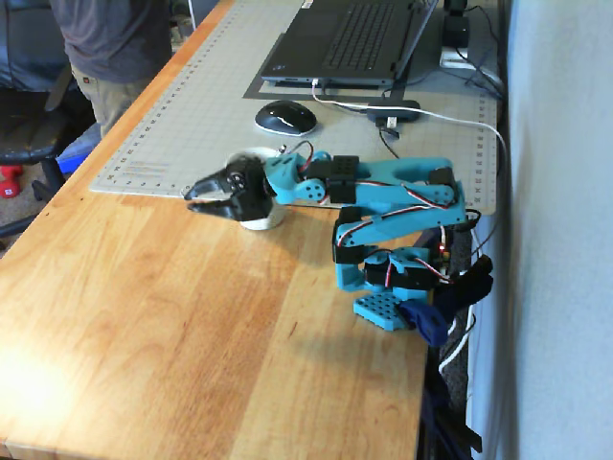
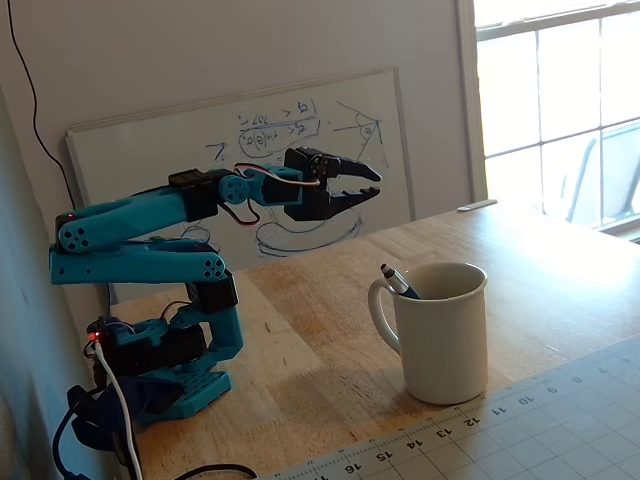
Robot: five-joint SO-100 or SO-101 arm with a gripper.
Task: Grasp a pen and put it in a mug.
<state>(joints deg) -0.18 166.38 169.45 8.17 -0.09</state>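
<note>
The cream-white mug (image 2: 445, 335) stands on the wooden table at the edge of the grey cutting mat. The dark pen (image 2: 398, 282) leans inside it, with its silvery end poking over the rim on the handle side. My gripper (image 2: 374, 184) hangs in the air above and behind the mug, with its jaws a little apart and nothing between them. In the other fixed view my gripper (image 1: 197, 196) reaches out over the mug (image 1: 263, 220) and hides most of it. The pen's tip shows there.
A laptop (image 1: 354, 38), a black mouse (image 1: 284, 117) and cables lie on the cutting mat (image 1: 182, 105) behind the mug. A person (image 1: 115, 48) stands at the table's far left corner. A whiteboard (image 2: 150, 160) leans on the wall behind the arm.
</note>
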